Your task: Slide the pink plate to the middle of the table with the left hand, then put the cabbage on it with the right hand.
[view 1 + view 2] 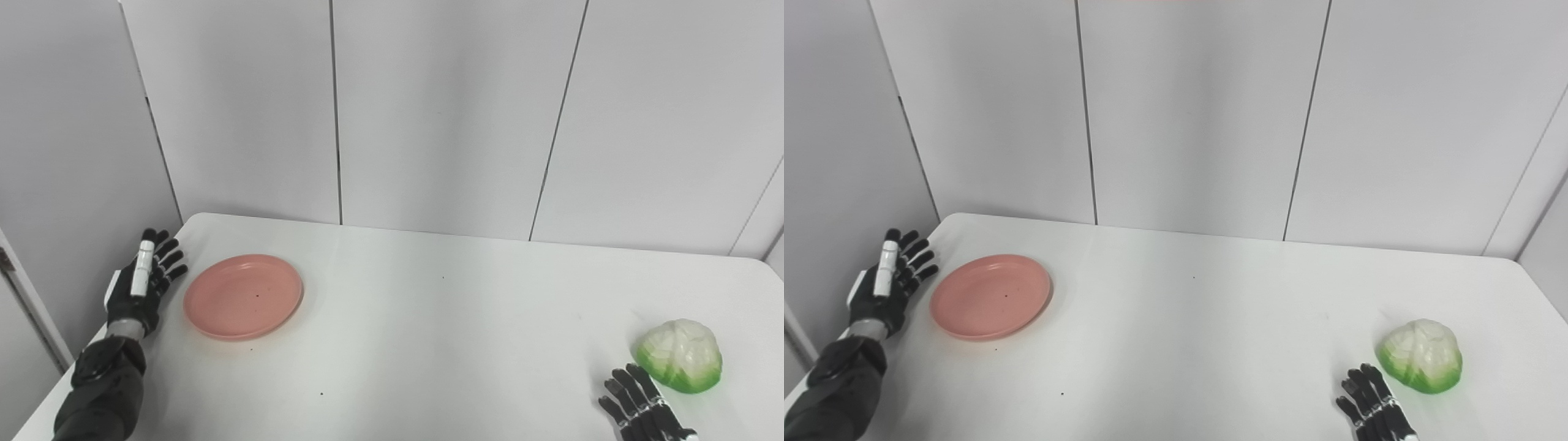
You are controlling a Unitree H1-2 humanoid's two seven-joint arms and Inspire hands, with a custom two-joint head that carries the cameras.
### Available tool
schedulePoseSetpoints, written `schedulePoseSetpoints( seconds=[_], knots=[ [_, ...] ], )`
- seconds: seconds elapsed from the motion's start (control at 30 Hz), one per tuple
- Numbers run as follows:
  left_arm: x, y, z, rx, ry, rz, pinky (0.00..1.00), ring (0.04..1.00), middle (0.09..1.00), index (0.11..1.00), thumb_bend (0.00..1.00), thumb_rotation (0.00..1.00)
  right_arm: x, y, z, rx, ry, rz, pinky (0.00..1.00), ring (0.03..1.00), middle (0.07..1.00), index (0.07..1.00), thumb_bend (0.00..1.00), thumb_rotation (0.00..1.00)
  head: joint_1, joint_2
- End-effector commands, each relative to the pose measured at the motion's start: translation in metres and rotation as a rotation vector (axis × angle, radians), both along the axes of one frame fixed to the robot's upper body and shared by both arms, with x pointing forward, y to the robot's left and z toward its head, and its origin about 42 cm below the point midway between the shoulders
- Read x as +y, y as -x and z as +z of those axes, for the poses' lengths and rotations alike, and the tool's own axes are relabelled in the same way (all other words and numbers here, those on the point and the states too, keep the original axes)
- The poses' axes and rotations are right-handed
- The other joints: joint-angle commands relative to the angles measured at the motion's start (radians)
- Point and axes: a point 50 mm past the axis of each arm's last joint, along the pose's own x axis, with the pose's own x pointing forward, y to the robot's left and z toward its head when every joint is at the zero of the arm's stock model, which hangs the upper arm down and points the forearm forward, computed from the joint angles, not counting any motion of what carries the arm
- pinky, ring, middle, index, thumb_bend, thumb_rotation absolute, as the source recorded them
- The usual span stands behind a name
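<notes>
**Mia:** Where is the left hand (142, 283)?

**Ben:** At the left of the frame, by the left edge of the desk (429, 343). Its fingers are spread and it holds nothing. It sits just beside the pink plate (243, 296), on the plate's left, not touching it.

**Mia:** Why there?

**Ben:** I think so it can push the plate to the right, toward the middle. A push from that side would send it the right way.

**Mia:** And the right hand (640, 405)?

**Ben:** Low in the lower right corner. Only its fingers show. They are spread too, with nothing in them. I think it is waiting its turn.

**Mia:** Where is the cabbage (680, 354)?

**Ben:** Right next to that hand, a bit up and to the right of the fingers, near the right edge of the desk. It is not on the plate yet.

**Mia:** Is there room to slide?

**Ben:** Lots. The white middle of the desk between the plate and the cabbage is bare. The plate is close to the left edge, though, so the push should go inward.
</notes>
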Motion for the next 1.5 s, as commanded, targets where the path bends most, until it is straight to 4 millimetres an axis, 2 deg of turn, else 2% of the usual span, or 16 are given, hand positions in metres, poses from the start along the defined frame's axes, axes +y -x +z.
schedulePoseSetpoints(
  seconds=[0.0, 0.17, 0.27, 0.4, 0.53, 0.57, 0.6, 0.7, 0.77, 0.87, 0.93, 1.13, 1.23, 1.33, 1.47],
  knots=[
    [-0.002, -0.007, 0.011, -0.045, 0.008, -0.014, 0.88, 0.909, 0.873, 0.841, 0.92, 0.8, 0.001, 0.02, -0.028, 0.17, -0.009, 0.004, 0.89, 0.902, 0.892, 0.894, 0.9, 0.92, -0.002, 0.003],
    [-0.013, -0.006, 0.003, -0.044, 0.01, -0.039, 0.84, 0.907, 0.879, 0.842, 0.93, 0.82, 0.003, 0.02, -0.027, 0.174, -0.006, 0.003, 0.88, 0.898, 0.885, 0.891, 0.91, 0.91, -0.008, 0.007],
    [-0.021, -0.006, -0.001, -0.048, 0.026, -0.058, 0.85, 0.914, 0.892, 0.83, 0.95, 0.82, 0.004, 0.021, -0.027, 0.176, -0.009, 0.004, 0.88, 0.895, 0.881, 0.887, 0.91, 0.9, -0.01, 0.009],
    [-0.032, -0.003, -0.009, -0.048, 0.019, -0.101, 0.88, 0.924, 0.911, 0.857, 0.95, 0.83, 0.005, 0.022, -0.026, 0.176, -0.009, 0.007, 0.86, 0.887, 0.873, 0.887, 0.9, 0.89, -0.017, 0.014],
    [-0.045, 0.0, -0.014, -0.058, 0.042, -0.135, 0.81, 0.923, 0.916, 0.87, 0.94, 0.83, 0.005, 0.023, -0.025, 0.172, -0.006, 0.011, 0.85, 0.879, 0.87, 0.889, 0.89, 0.89, -0.023, 0.018],
    [-0.049, 0.0, -0.014, -0.061, 0.05, -0.144, 0.75, 0.923, 0.915, 0.87, 0.93, 0.83, 0.005, 0.023, -0.025, 0.172, -0.007, 0.011, 0.85, 0.877, 0.869, 0.889, 0.89, 0.89, -0.023, 0.018],
    [-0.052, 0.001, -0.013, -0.066, 0.054, -0.155, 0.74, 0.923, 0.914, 0.862, 0.93, 0.82, 0.005, 0.023, -0.024, 0.173, -0.007, 0.01, 0.85, 0.877, 0.868, 0.889, 0.9, 0.89, -0.027, 0.023],
    [-0.062, 0.001, -0.009, -0.075, 0.042, -0.196, 0.86, 0.927, 0.911, 0.815, 0.94, 0.82, 0.006, 0.024, -0.023, 0.174, -0.002, 0.01, 0.85, 0.875, 0.865, 0.886, 0.9, 0.88, -0.029, 0.024],
    [-0.068, 0.001, -0.004, -0.084, 0.018, -0.239, 0.93, 0.949, 0.932, 0.847, 0.93, 0.84, 0.006, 0.025, -0.023, 0.175, 0.0, 0.008, 0.84, 0.872, 0.862, 0.883, 0.91, 0.88, -0.03, 0.025],
    [-0.074, -0.001, 0.003, -0.087, -0.008, -0.272, 0.93, 0.954, 0.934, 0.87, 0.94, 0.83, 0.006, 0.025, -0.023, 0.172, 0.002, 0.012, 0.84, 0.868, 0.861, 0.884, 0.91, 0.88, -0.032, 0.028],
    [-0.076, -0.002, 0.004, -0.08, -0.023, -0.28, 0.87, 0.936, 0.919, 0.863, 0.96, 0.84, 0.006, 0.025, -0.023, 0.171, 0.005, 0.013, 0.84, 0.868, 0.86, 0.879, 0.91, 0.88, -0.032, 0.028],
    [-0.085, 0.0, 0.003, -0.08, -0.007, -0.299, 0.81, 0.93, 0.916, 0.844, 0.96, 0.84, 0.007, 0.026, -0.021, 0.176, 0.003, 0.01, 0.83, 0.86, 0.852, 0.881, 0.92, 0.87, -0.048, 0.041],
    [-0.093, 0.002, 0.003, -0.084, -0.006, -0.302, 0.82, 0.932, 0.906, 0.844, 0.94, 0.85, 0.007, 0.027, -0.02, 0.174, 0.006, 0.012, 0.82, 0.858, 0.849, 0.88, 0.91, 0.88, -0.05, 0.046],
    [-0.111, 0.005, 0.006, -0.099, -0.011, -0.296, 0.87, 0.932, 0.89, 0.832, 0.96, 0.84, 0.008, 0.027, -0.019, 0.172, 0.008, 0.016, 0.83, 0.861, 0.852, 0.885, 0.91, 0.88, -0.05, 0.046],
    [-0.138, 0.013, 0.012, -0.11, -0.005, -0.292, 0.94, 0.949, 0.916, 0.847, 0.92, 0.86, 0.009, 0.026, -0.017, 0.172, 0.011, 0.012, 0.82, 0.859, 0.849, 0.885, 0.9, 0.87, -0.061, 0.055]
  ],
)
